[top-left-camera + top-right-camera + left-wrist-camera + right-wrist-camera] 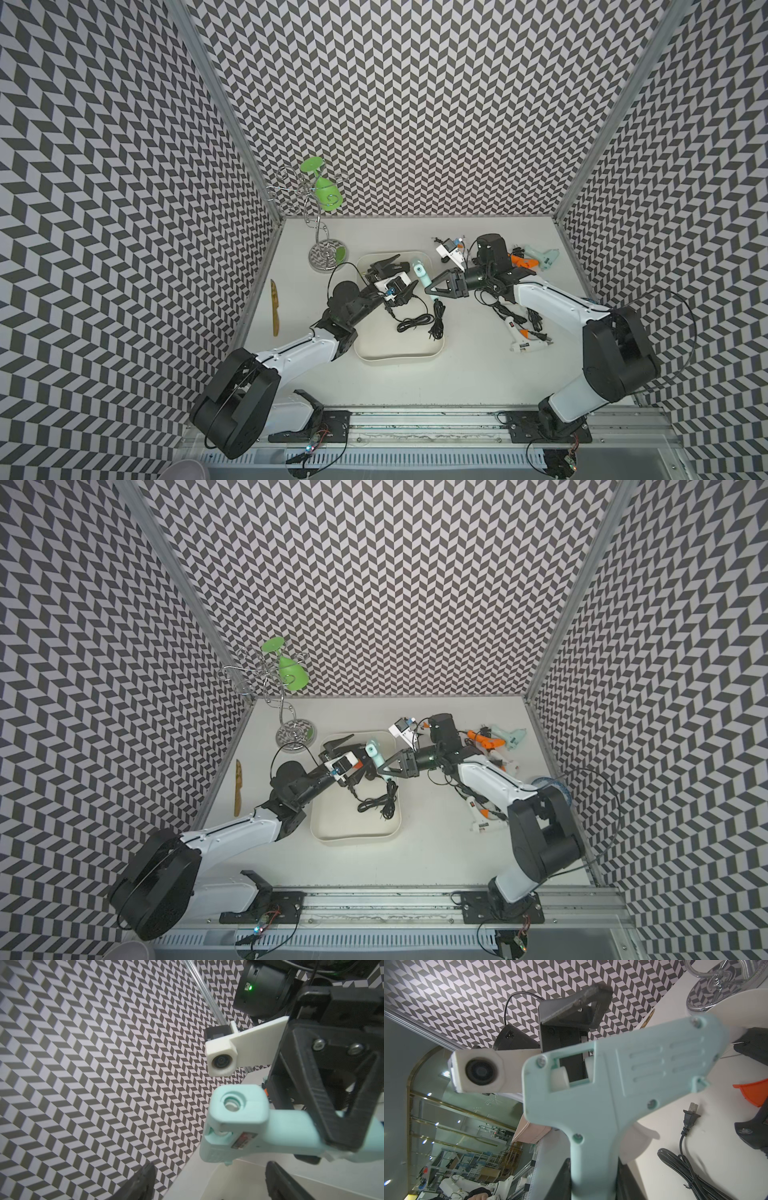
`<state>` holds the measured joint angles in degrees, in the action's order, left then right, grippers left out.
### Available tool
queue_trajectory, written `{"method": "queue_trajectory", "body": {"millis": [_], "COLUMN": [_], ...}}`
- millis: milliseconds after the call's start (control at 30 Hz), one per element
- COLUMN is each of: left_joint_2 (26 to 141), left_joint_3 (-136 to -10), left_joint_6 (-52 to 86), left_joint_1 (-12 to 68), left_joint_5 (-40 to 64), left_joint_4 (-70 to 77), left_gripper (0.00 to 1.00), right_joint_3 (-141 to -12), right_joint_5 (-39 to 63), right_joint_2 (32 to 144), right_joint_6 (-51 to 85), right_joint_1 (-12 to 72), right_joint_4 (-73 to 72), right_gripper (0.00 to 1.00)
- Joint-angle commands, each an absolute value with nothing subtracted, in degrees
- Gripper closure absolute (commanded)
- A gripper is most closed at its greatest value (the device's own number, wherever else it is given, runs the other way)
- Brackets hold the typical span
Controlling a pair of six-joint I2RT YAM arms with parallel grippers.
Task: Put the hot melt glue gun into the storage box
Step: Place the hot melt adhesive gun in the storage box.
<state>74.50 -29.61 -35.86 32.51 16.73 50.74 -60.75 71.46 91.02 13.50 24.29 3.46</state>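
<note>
The right gripper (432, 289) is clamped on the handle of a mint-green glue gun (420, 273) and holds it lifted above the storage box (399, 360), over the box's right edge toward its far corner. In the right wrist view the glue gun (591, 1095) fills the middle of the picture, with its handle squeezed between the two black fingers (560, 1182).

The left gripper (405, 272) reaches in over the far half of the box, just beside the lifted gun. Its jaws stand wide apart with nothing between them. In the left wrist view its fingers (145, 1180) show at the edge of the picture, and the gun (259, 1132) hangs beyond them without touching them.

Inside the box lie a black glue gun (751, 1136) with an orange trigger and bundled black cords (415, 322).

On the table (415, 386), right of the box, lies a white glue gun (524, 337). Further right and toward the far side lies a second mint-green gun (544, 256). A wooden knife (274, 307) lies left of the box. A wire rack (322, 253) carrying a green glass (326, 191) stands by the box's far left corner.
</note>
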Motion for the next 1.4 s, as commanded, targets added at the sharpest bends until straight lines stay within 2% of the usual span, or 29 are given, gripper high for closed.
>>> {"method": "queue_trajectory", "body": {"millis": [0, 233, 300, 333, 367, 467, 767, 933, 1067, 1100, 1200, 1300, 1367], "left_joint_2": [75.7, 77.1, 77.5, 77.6, 77.6, 78.4, 77.8, 76.1, 73.3, 72.7, 71.1, 68.9, 67.6], "left_joint_3": [-30.5, -31.3, -31.3, -31.3, -31.4, -32.0, -33.1, -32.1, -30.2, -30.1, -31.2, -31.9, -33.2], "left_joint_6": [-38.0, -37.5, -36.8, -36.6, -36.7, -36.7, -36.5, -36.3, -36.0, -35.7, -32.8, -28.3, -25.7], "left_joint_1": [33.4, 34.2, 34.3, 34.3, 34.3, 34.3, 34.9, 35.2, 35.2, 35.2, 35.1, 34.9, 34.4], "left_joint_5": [18.8, 20.6, 20.7, 20.9, 21.4, 21.2, 22.3, 20.5, 16.4, 14.3, 3.1, -9.4, -15.3], "left_joint_4": [55.6, 57.4, 58.8, 59.2, 59.5, 61.4, 60.3, 58.1, 55.5, 54.0, 46.9, 42.1, 37.3], "left_gripper": [0.2, 0.28, 0.34, 0.38, 0.4, 0.5, 0.72, 0.78, 0.74, 0.69, 0.39, 0.25, 0.21], "right_joint_3": [-61.3, -61.7, -61.7, -61.7, -61.8, -62.0, -62.1, -63.1, -64.3, -64.6, -65.1, -65.4, -66.5], "right_joint_5": [72.7, 72.7, 72.7, 82.9, 83.1, 83.3, 83.4, 82.4, 81.0, 80.6, 79.4, 78.8, 78.4], "right_joint_2": [88.8, 89.3, 89.4, 89.5, 89.7, 90.0, 90.9, 92.5, 94.6, 95.6, 99.0, 103.3, 106.4], "right_joint_6": [13.6, 13.6, 13.6, 29.0, 30.0, 30.3, 30.1, 27.5, 25.4, 25.7, 30.1, 36.9, 39.1], "right_joint_1": [25.3, 26.8, 27.1, 27.2, 27.4, 28.0, 28.6, 28.6, 28.5, 28.6, 28.5, 28.5, 28.6], "right_joint_4": [0.3, 0.4, 0.4, 0.3, 0.3, 0.1, 0.1, 2.7, 4.5, 3.9, -2.3, -11.4, -14.3], "right_gripper": [0.79, 0.79, 0.79, 0.75, 0.75, 0.74, 0.73, 0.72, 0.75, 0.76, 0.79, 0.8, 0.8]}}
